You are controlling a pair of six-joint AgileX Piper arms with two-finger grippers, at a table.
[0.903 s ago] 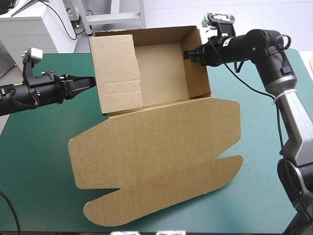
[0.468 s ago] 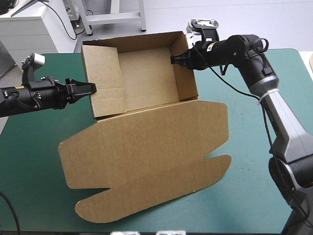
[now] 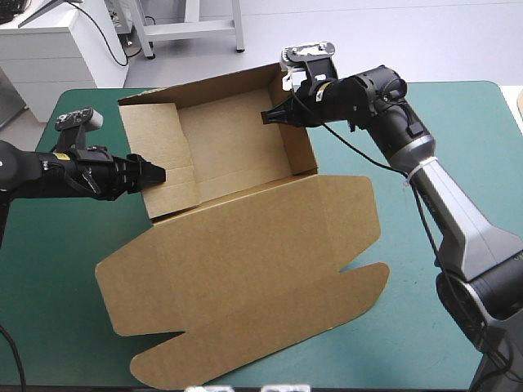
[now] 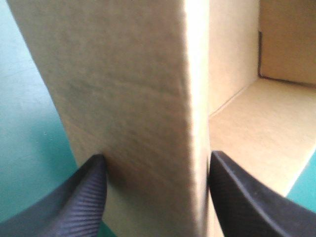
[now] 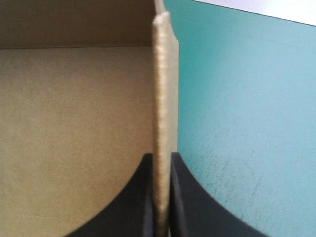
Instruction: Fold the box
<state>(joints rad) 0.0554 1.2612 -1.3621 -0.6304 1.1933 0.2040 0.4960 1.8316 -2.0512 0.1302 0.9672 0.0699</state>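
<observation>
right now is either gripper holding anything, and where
Right gripper pinches the box by its right wall's rim; left gripper straddles the left wall, open.

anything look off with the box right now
The box sits askew to the table's edges, and its left wall flap leans into the tray rather than standing upright like the right wall, held by the right pincer.
</observation>
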